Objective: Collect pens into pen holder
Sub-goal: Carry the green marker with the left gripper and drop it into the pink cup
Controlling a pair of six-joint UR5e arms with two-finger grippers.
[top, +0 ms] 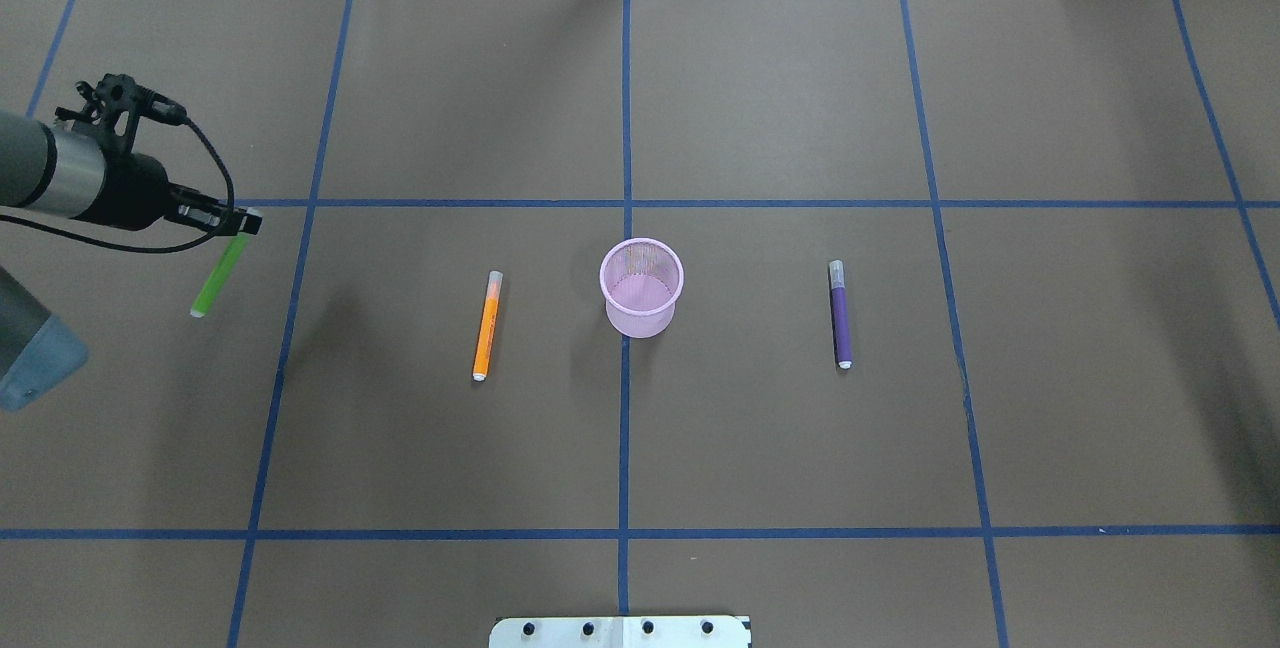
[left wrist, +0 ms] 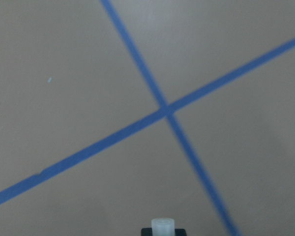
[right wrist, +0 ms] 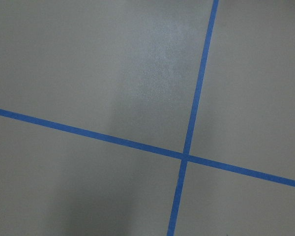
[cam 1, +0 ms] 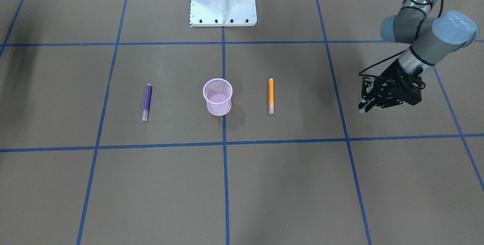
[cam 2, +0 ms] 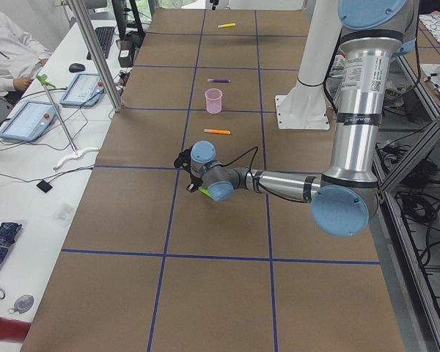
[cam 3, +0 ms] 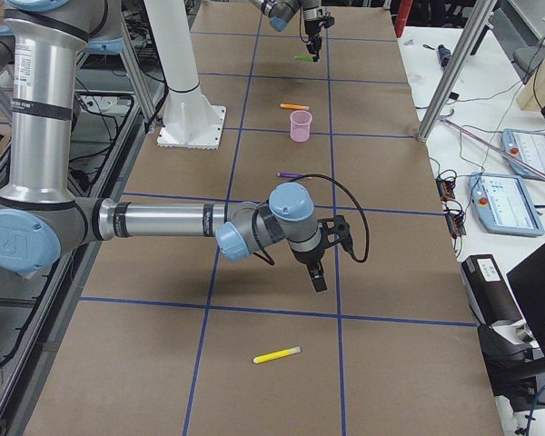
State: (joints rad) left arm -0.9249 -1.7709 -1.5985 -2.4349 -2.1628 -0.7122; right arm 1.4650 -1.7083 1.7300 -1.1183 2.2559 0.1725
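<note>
Left gripper (top: 243, 224), at the overhead view's left edge, clamps the green pen (top: 216, 278). Orange pen (top: 486, 326) and purple pen (top: 841, 314) flank the central pink cup (top: 641, 288). Whether the right gripper (cam 3: 316, 272) is open, I cannot tell.

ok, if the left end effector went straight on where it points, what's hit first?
Bare table near the blue tape crossing, going by the wrist view. The light green pen clamped in the left end effector would likely touch down first; height unclear.
</note>
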